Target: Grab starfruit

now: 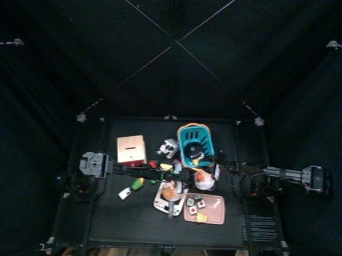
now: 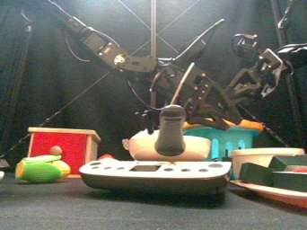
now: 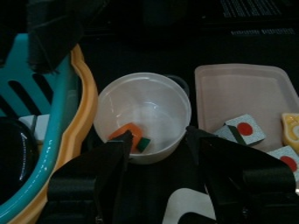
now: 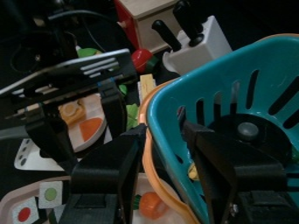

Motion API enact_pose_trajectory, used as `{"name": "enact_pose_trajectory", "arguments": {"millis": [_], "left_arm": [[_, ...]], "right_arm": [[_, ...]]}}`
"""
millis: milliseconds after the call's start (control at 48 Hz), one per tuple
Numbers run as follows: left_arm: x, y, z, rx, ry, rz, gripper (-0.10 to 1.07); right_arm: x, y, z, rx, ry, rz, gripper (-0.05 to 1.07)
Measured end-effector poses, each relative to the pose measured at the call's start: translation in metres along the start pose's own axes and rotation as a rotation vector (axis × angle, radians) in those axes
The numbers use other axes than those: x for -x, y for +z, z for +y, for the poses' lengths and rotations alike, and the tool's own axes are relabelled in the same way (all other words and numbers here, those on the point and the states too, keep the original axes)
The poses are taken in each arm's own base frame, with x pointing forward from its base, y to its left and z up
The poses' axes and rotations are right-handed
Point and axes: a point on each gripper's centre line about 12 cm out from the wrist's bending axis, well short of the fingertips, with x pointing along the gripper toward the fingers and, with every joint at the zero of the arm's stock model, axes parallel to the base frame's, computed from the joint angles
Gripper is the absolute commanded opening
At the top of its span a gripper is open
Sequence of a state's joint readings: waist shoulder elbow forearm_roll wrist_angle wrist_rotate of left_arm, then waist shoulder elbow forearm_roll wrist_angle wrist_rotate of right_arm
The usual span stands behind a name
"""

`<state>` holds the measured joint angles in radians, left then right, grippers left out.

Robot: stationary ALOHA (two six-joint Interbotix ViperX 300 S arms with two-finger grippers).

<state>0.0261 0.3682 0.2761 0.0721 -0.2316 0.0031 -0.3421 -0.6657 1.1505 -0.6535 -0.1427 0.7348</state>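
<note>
Starfruit (image 4: 146, 90) beside teal basket (image 4: 239, 92) on black curtained table (image 1: 120, 215); left gripper (image 3: 158, 144), right gripper (image 4: 170, 144) spread.

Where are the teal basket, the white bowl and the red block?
Teal basket (image 4: 233, 96): right wrist view, on its slotted side wall.
White bowl (image 3: 163, 101): left wrist view, on its bare inner wall.
Red block (image 2: 63, 144): front view, on its red front face.
</note>
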Motion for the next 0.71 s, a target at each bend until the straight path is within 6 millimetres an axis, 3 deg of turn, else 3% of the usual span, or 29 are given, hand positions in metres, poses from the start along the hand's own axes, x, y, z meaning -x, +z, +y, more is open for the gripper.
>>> {"name": "enact_pose_trajectory", "arguments": {"millis": [292,708], "left_arm": [[0.074,0.002,-0.002,-0.001,-0.003,-0.089,0.88],[0.146,-0.016,-0.002,0.013,0.007,-0.225,0.88]], "right_arm": [[0.0,0.003,0.0,-0.005,0.002,-0.01,0.79],[-0.014,0.035,0.019,-0.028,0.125,-0.128,0.79]]}}
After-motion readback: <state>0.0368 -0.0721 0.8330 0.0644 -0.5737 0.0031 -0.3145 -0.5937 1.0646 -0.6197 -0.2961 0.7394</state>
